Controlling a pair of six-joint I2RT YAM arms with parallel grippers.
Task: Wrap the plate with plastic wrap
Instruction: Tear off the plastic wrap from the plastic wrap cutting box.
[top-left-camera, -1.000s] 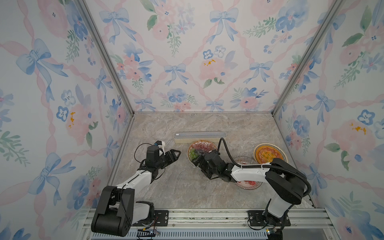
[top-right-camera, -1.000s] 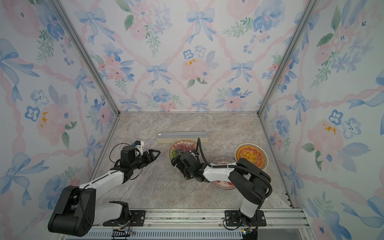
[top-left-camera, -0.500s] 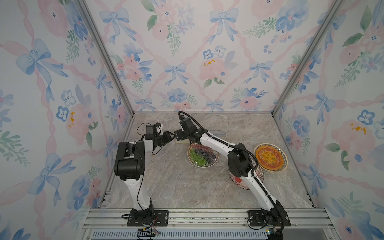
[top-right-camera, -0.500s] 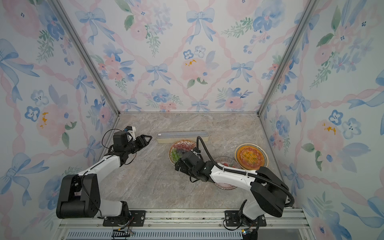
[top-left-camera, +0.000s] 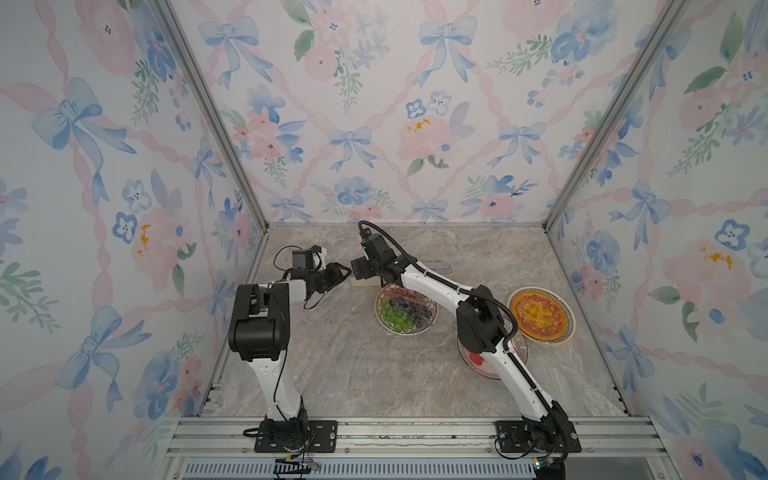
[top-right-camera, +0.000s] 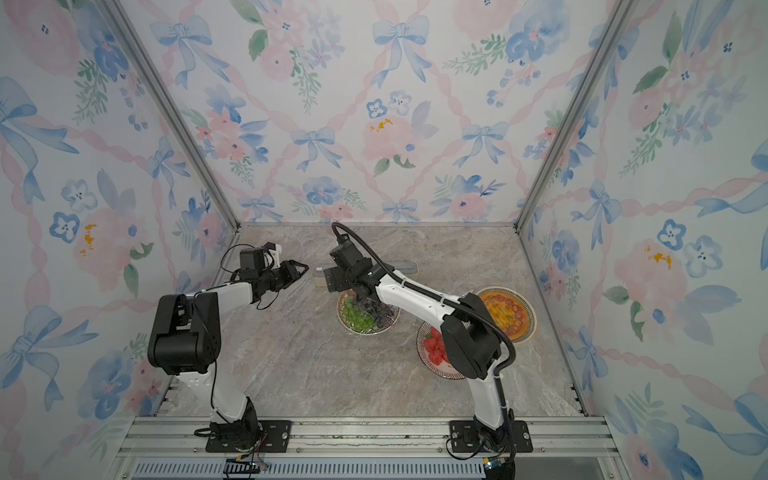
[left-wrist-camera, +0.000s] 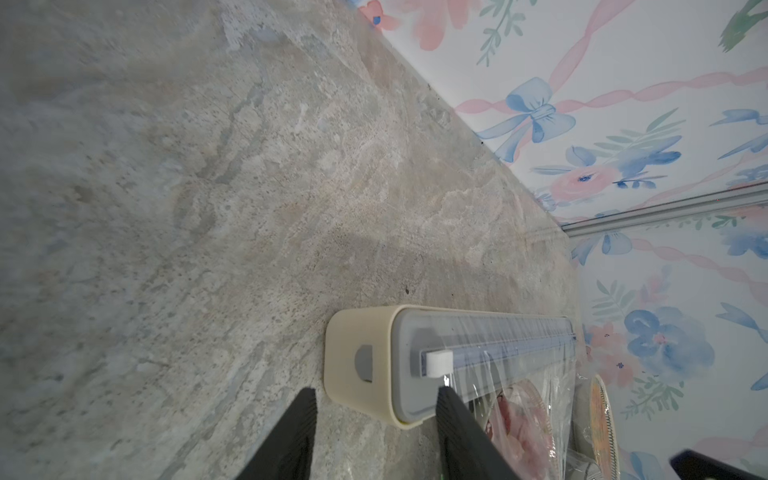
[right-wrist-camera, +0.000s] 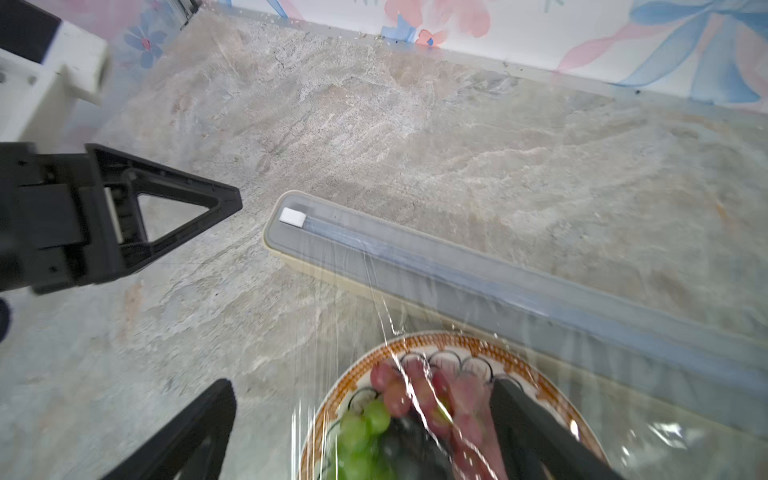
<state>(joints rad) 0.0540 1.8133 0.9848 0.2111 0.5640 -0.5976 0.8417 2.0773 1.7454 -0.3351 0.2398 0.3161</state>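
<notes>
Where plastic wrap (left-wrist-camera: 532, 386) drapes it, the plate (right-wrist-camera: 457, 337) apparently holds grapes (right-wrist-camera: 365, 419).

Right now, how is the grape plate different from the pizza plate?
The grape plate holds green and red grapes; the pizza plate holds one flat orange round. The grape plate sits by the cream box, plastic wrap stretched over it, under the right gripper; the pizza plate sits off by the side wall, far from that gripper. Both are round.
</notes>
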